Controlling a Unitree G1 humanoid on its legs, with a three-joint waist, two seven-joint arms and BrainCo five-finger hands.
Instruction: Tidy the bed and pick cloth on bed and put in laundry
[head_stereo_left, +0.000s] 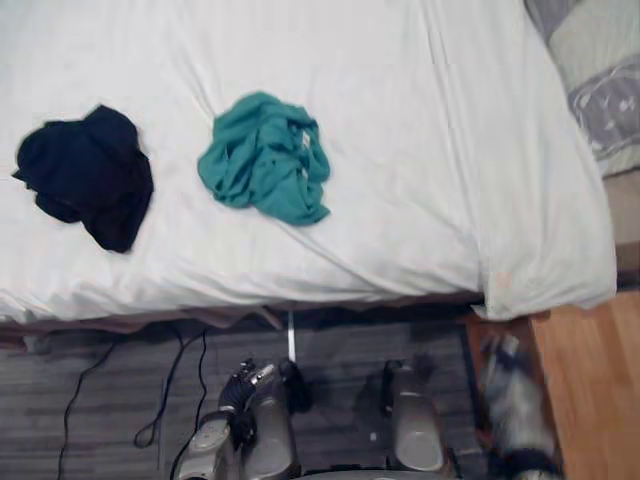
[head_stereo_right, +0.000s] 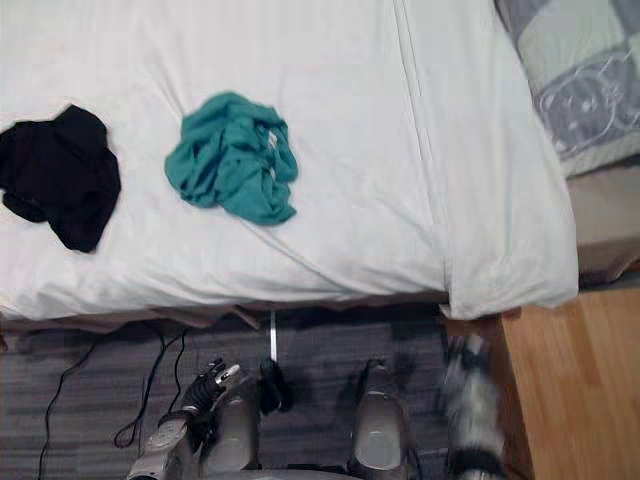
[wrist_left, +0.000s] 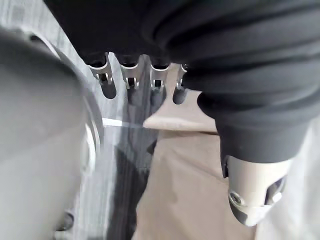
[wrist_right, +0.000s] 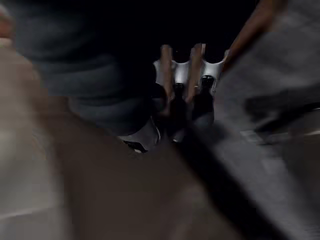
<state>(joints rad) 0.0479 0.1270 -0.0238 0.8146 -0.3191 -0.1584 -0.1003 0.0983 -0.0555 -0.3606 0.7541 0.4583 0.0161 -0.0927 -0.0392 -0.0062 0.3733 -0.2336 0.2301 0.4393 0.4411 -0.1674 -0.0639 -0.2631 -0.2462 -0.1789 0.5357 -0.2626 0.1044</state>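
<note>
Near the height of the bed top, the left hand (head_stereo_left: 250, 388) hangs over the grey rug (head_stereo_left: 100, 400), its fingers relaxed and loosely spread, holding nothing. The right hand (head_stereo_left: 515, 405) is a blur beside the wooden floor (head_stereo_left: 590, 380), and its pose cannot be told. Just beyond, the white sheet of the bed (head_stereo_left: 400, 150) overhangs the near edge. A crumpled teal cloth (head_stereo_left: 265, 155) lies on it, with a bunched black cloth (head_stereo_left: 88, 175) apart to its left. To the right, bare sheet runs to a grey patterned pillow (head_stereo_left: 600, 80) at the far corner.
</note>
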